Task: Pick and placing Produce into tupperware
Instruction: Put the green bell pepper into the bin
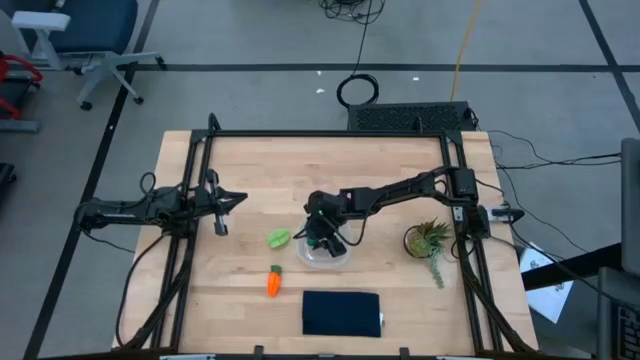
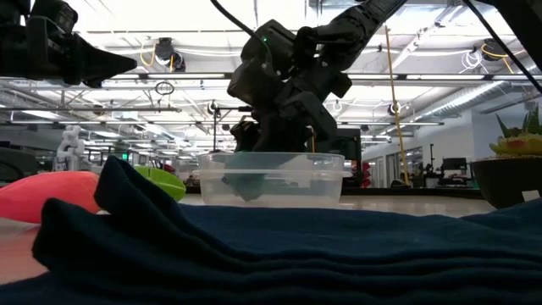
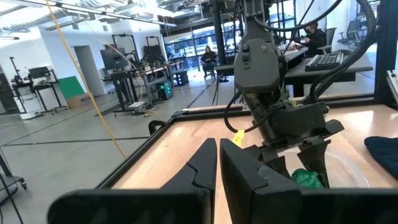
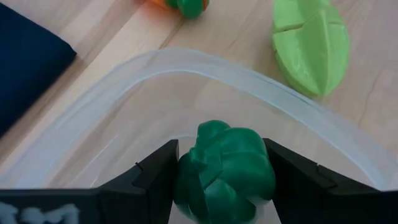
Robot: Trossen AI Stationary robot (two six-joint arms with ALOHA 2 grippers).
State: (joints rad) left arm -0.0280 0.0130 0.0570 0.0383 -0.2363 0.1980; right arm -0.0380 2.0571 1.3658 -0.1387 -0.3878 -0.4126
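From the high view I have the right gripper [image 1: 322,240] down inside the tupperware [image 1: 340,258], which sits just right of the table's centre. My right wrist view shows its two fingers around the dark green round piece [image 4: 224,172], one pad on each side, with the piece inside the container's clear rim [image 4: 186,62]. In the low view that green lump [image 2: 246,182] shows through the translucent wall [image 2: 322,182], low in the tub, with the gripper above it. It is a knobbly ball, so I can give it no long axis.

The light yellow-green leafy piece [image 1: 279,238] lies on the wood just beside the tupperware, at about 9 o'clock from it. In the right wrist view it is a leaf shape [image 4: 311,46] with its long axis running slantwise towards the container's edge, outside the rim and not touching it as far as I can see.

The orange carrot [image 1: 273,283] lies at about 7 o'clock from the tupperware, apart from it. Its long axis runs towards and away from the near table edge, green top at the far end, orange tip at the near end.

The dark navy cloth [image 1: 341,312] lies at 6 o'clock from the container. The potted plant [image 1: 428,240] stands at 3 o'clock.

My left gripper [image 1: 222,207] waits over the left part of the table, well apart from the produce, its fingers [image 3: 205,168] closed together on nothing.
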